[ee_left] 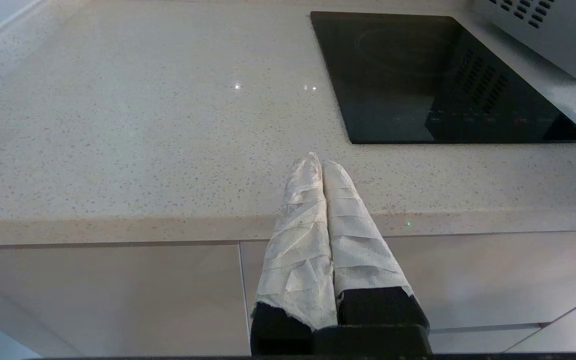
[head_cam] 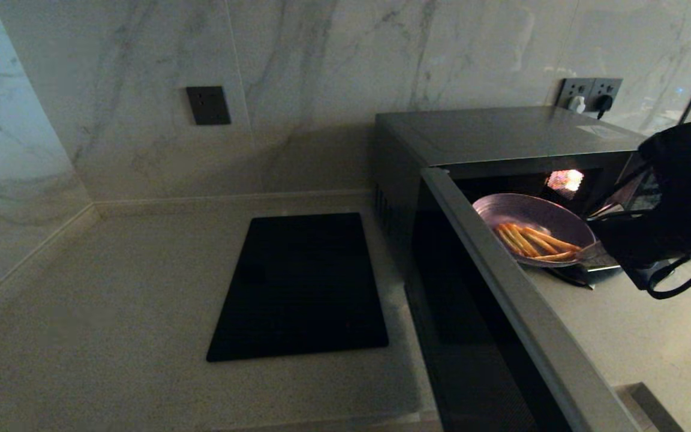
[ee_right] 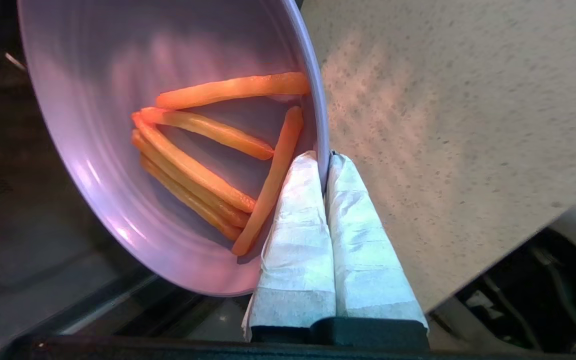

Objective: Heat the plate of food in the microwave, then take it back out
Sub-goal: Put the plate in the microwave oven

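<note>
The lavender plate of food [head_cam: 531, 225] carries several orange-yellow sticks and hangs tilted at the mouth of the microwave [head_cam: 501, 135], whose door [head_cam: 501, 288] stands swung open toward me. My right gripper [head_cam: 591, 251] is shut on the plate's near rim. In the right wrist view its wrapped fingers [ee_right: 298, 220] pinch the plate [ee_right: 118, 100] at the edge, one inside and one outside. My left gripper [ee_left: 320, 162] is shut with nothing in it, hovering off the counter's front edge; it is out of the head view.
A flat black cooktop panel [head_cam: 300, 285] lies in the counter left of the microwave. The pale speckled counter [head_cam: 111, 300] runs back to marble walls. Wall sockets [head_cam: 588, 93] sit behind the microwave. The interior light [head_cam: 564, 179] glows.
</note>
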Available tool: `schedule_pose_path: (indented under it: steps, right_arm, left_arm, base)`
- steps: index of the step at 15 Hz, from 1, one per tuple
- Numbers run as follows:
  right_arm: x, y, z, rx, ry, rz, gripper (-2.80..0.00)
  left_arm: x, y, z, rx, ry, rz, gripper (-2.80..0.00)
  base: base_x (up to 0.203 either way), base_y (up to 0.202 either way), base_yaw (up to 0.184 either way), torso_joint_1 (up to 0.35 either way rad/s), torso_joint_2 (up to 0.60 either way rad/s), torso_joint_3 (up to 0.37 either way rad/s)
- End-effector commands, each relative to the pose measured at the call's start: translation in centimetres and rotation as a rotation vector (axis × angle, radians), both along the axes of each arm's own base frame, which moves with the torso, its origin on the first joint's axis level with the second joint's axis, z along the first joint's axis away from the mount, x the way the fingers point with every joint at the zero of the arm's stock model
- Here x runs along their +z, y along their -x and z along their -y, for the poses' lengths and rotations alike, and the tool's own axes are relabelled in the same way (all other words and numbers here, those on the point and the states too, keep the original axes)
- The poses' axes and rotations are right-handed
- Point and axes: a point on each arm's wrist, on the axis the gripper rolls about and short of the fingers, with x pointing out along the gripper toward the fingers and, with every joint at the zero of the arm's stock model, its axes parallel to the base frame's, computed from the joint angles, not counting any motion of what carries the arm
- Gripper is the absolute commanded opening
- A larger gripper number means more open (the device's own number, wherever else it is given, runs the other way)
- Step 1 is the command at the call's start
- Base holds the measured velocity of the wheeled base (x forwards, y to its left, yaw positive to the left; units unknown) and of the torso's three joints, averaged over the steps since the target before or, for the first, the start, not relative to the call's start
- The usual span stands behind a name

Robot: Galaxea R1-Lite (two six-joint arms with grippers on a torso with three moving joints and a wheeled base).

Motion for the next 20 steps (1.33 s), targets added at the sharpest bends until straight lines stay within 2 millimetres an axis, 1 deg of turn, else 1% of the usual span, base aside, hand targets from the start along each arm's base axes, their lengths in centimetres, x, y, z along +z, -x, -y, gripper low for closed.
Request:
schedule_pose_path:
  steps: [1, 6, 8, 12, 15, 20]
  right_arm:
    - [-1.3, -1.5, -0.3, -0.008, -0.014, -0.038, -2.8]
    - [-2.7, -3.1, -0.4, -0.017, -0.014, -0.065, -2.8]
    - [-3.1, -3.8, -0.6, -0.02, -0.016, -0.048, -2.8]
    - [-3.8, -4.9, -1.5, 0.004, -0.014, -0.052, -2.8]
    - [-4.5, -5.6, -2.3, -0.004, 0.024, -0.04, -2.8]
    - [-5.8, -6.7, -2.4, -0.004, 0.029, -0.057, -2.8]
  left_arm:
    - [0.0, 0.0, 0.0, 0.0, 0.001, 0.0, -2.8]
    - [0.0, 0.0, 0.0, 0.0, 0.001, -0.001, -2.8]
    - [0.0, 0.0, 0.0, 0.0, 0.001, -0.001, -2.8]
    - [0.0, 0.0, 0.0, 0.0, 0.001, -0.002, -2.8]
    - [0.0, 0.0, 0.0, 0.0, 0.001, 0.0, -2.8]
    - [0.0, 0.0, 0.0, 0.0, 0.001, -0.001, -2.8]
  base:
    - [0.0, 0.0, 0.0, 0.0, 0.0, 0.0]
    - [0.0, 0.0, 0.0, 0.0, 0.0, 0.0]
    - [0.0, 0.0, 0.0, 0.0, 0.0, 0.0]
    - [0.0, 0.0, 0.0, 0.0, 0.0, 0.0]
    - [0.0, 0.0, 0.0, 0.0, 0.0, 0.0]
    - [0.0, 0.0, 0.0, 0.0, 0.0, 0.0]
